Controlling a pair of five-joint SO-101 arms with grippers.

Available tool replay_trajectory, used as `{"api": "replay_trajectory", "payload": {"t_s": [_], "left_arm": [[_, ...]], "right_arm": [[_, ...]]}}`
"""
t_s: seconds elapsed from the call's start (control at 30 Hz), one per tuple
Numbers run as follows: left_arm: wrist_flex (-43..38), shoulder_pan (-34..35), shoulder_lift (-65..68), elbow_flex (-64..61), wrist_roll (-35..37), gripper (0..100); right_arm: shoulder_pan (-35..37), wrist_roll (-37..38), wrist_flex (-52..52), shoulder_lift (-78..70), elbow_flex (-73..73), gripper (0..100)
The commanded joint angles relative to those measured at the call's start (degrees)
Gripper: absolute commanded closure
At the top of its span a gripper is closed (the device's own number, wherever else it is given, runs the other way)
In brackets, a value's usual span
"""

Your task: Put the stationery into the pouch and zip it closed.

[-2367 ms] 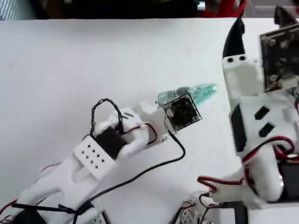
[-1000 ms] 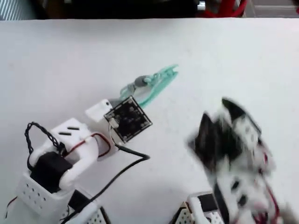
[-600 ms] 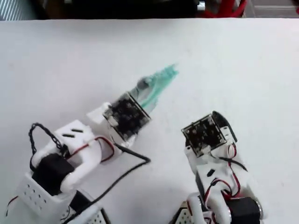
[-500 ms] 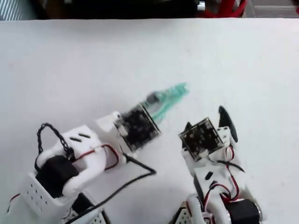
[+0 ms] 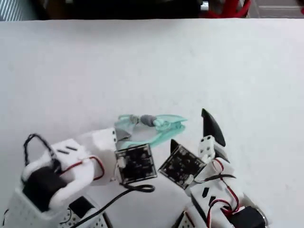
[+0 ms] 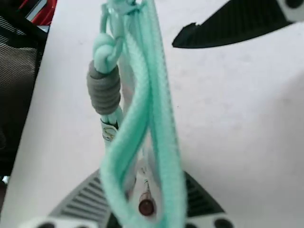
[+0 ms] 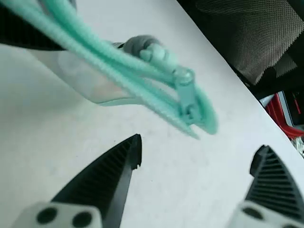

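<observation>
A mint-green pouch [image 5: 159, 129] with clear sides hangs just above the white table near its front, and my left gripper [image 5: 127, 137] is shut on one end of it. In the left wrist view the pouch [image 6: 159, 109] stands on edge between the jaws, with a grey bead [image 6: 103, 88] on its pull cord. The zip slider [image 7: 186, 90] sits at the pouch's free end. My right gripper [image 5: 187, 127] is open beside that end, black fingers [image 7: 114, 173] spread wide and touching nothing. A thin item [image 6: 145, 192] shows faintly inside the pouch.
The white table [image 5: 142, 61] stretches far and to both sides. A dark strip and a red object [image 5: 227, 7] lie beyond its far edge. A black cable [image 5: 135, 189] loops from the left arm near the front edge.
The left arm has drawn back toward the front edge, turning the pouch sideways. The right arm swung in from the far right, and its open gripper is now at the pouch's free end.
</observation>
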State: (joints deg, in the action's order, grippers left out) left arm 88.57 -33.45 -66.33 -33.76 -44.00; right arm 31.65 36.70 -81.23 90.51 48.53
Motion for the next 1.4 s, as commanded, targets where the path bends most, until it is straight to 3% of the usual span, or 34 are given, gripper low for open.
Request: {"api": "replay_trajectory", "payload": {"t_s": [0.0,0.27,0.57,0.87,1.03,1.27,1.37], "left_arm": [[0.4,0.2,-9.1,0.7,-0.5,98],[4.3,-10.1,-10.8,0.9,5.5,98],[2.5,-10.2,-11.0,1.2,5.8,98],[-1.8,-5.2,-11.0,0.6,8.0,96],[-1.8,-5.2,-11.0,0.6,13.8,79],[-1.8,-5.7,-11.1,-4.6,16.0,78],[-0.6,-5.8,-11.1,-10.2,15.9,78]], "right_arm": [[3.3,2.2,0.0,-0.8,-2.2,64.4],[10.0,2.5,2.6,-12.9,-10.3,66.8],[13.7,2.7,-3.7,-16.5,-17.6,97.3],[13.1,2.0,-2.0,-8.3,-17.7,97.9],[13.1,2.2,-2.5,-5.7,-16.8,98.0],[12.9,1.8,-0.9,-5.9,-12.7,97.9],[7.2,-0.4,3.6,-6.2,-12.4,97.9]]}}
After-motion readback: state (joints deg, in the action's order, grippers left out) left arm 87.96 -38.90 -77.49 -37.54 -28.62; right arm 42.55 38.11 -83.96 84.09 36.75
